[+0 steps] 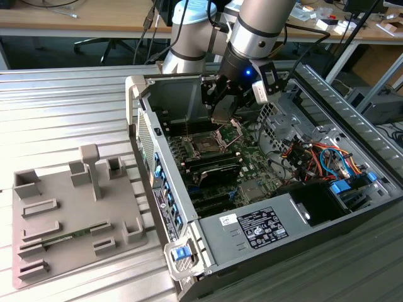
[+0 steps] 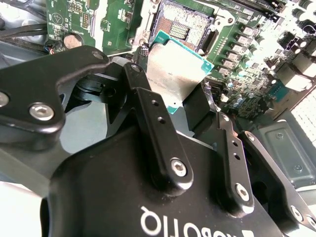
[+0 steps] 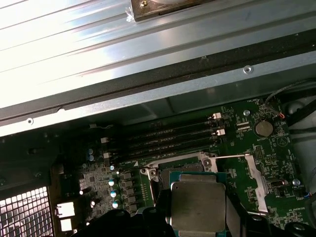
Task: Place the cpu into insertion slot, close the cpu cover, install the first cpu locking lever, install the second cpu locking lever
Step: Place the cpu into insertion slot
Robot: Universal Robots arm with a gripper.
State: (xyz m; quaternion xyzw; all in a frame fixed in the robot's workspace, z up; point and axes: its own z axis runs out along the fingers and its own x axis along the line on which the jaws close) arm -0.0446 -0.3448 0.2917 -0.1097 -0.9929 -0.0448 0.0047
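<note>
**CPU gripped over the open socket**

A ribbed metal counter [image 1: 63,107] carries an opened computer case [image 1: 157,201], lying on its side. Beside it, toward the exterior view's left, sits a grey fixture plate [image 1: 69,207] with raised blocks. The silver and blue arm [image 1: 258,31] reaches down into the case from above.

The green motherboard [image 1: 252,167] lines the case floor. In the first wrist view its memory slots [image 3: 163,138] and a coin cell [image 3: 263,129] are visible.

The black end effector [image 1: 221,110] hangs just over the board. In the second wrist view the end effector [image 2: 173,81] has its fingers [image 2: 148,103] pressed against opposite edges of the cpu [image 2: 175,64], pinching it.

The insertion slot [image 2: 187,24] lies bare, its field of contacts exposed inside the shiny rim. In the exterior view the insertion slot [image 1: 206,146] sits just below the fingers.

The cpu cover [image 1: 232,132] appears tilted up at the socket's edge, toward the exterior view's right, though its exact angle is hard to tell.

The cpu [image 3: 197,202], dull metal face toward the camera with a green rim around it, is held clear of the socket and not seated in it.
</note>
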